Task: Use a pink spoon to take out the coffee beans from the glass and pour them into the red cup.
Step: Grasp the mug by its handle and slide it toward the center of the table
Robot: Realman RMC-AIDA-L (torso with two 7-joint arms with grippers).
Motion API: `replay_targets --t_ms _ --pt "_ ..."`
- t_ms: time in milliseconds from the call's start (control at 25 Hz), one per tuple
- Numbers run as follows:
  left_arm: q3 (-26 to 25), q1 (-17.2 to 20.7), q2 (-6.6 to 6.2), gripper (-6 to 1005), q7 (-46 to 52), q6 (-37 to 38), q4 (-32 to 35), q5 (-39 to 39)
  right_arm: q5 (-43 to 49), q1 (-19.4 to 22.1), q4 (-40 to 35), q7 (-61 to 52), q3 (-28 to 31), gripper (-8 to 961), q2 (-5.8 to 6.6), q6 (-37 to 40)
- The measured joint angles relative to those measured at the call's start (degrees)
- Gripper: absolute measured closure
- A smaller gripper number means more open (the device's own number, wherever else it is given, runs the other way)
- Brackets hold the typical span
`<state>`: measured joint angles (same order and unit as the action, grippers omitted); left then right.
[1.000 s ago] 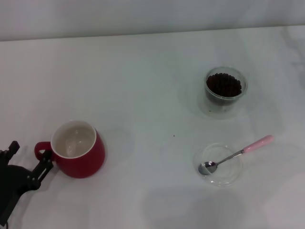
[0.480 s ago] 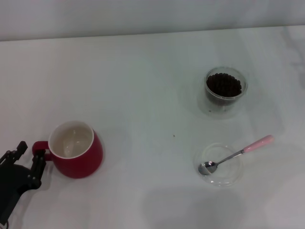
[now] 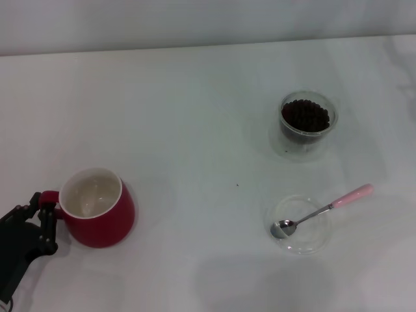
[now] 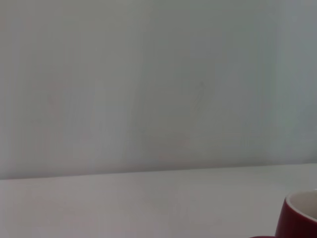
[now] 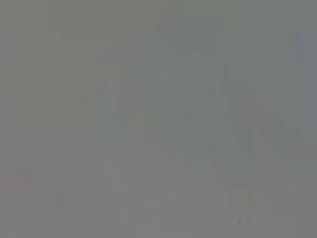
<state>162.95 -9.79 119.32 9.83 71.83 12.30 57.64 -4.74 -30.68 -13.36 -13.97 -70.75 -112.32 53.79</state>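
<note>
I see the left gripper [image 3: 40, 214] at the table's [image 3: 195, 117] near-left edge, fingers closed on the red cup's [image 3: 97, 218] handle; right arm's out of view. Glass [image 3: 307, 123] w/ coffee beans [image 3: 305, 115] sits far right, pink spoon [image 3: 322, 211] resting on a clear dish [image 3: 300, 224] nearer me. Plain white tabletop, pale wall behind, no writing anywhere.

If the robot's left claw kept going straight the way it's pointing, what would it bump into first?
Most likely the red cup. The left claw sits right at the cup's small loop handle at the near left of the table, pointing toward it. Whether they already touch is hard to tell.
</note>
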Motion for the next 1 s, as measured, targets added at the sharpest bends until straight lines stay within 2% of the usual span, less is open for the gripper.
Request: replay_targets --t_ms 320,1000 --pt "0.0 -0.6 0.12 858 0.0 0.0 0.3 0.0 0.0 0.0 0.0 0.0 0.0 84 0.00 0.0" --pt "0.1 -4.8 0.29 858 -0.1 -1.4 0.8 -2.5 0.0 0.0 0.0 0.0 0.0 85 0.07 0.0"
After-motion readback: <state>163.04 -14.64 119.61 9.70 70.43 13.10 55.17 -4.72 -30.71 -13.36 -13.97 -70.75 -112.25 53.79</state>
